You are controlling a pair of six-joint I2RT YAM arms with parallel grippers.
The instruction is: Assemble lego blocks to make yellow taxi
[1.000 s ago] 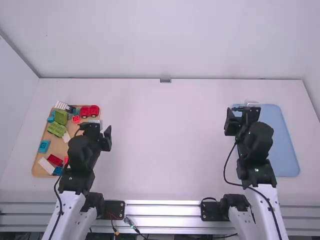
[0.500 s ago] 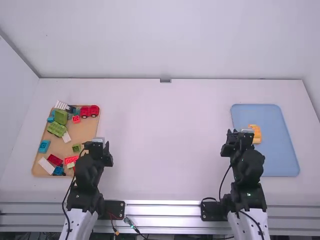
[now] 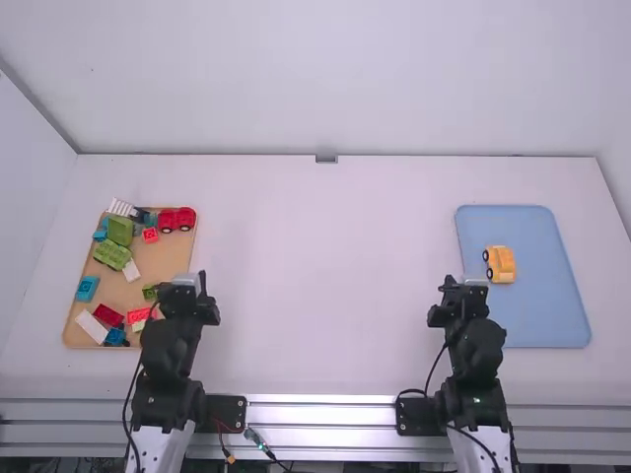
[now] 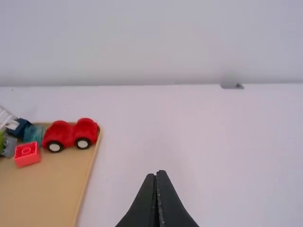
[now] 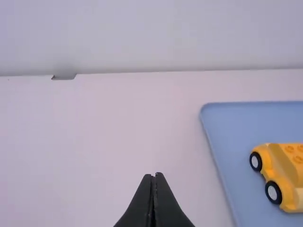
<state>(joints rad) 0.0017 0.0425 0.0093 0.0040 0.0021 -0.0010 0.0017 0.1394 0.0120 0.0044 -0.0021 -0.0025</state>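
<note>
Across the white desk, my left gripper and right gripper now sit farther back, both clenched empty, leaving the yellow car uncovered on the blue tray, so assembly looks finished.

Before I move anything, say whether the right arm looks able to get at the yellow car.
Likely yes. The yellow car sits uncovered on the blue tray, just beyond the right pincer, with nothing standing between. The pincer is shut, so it would have to open first.
</note>
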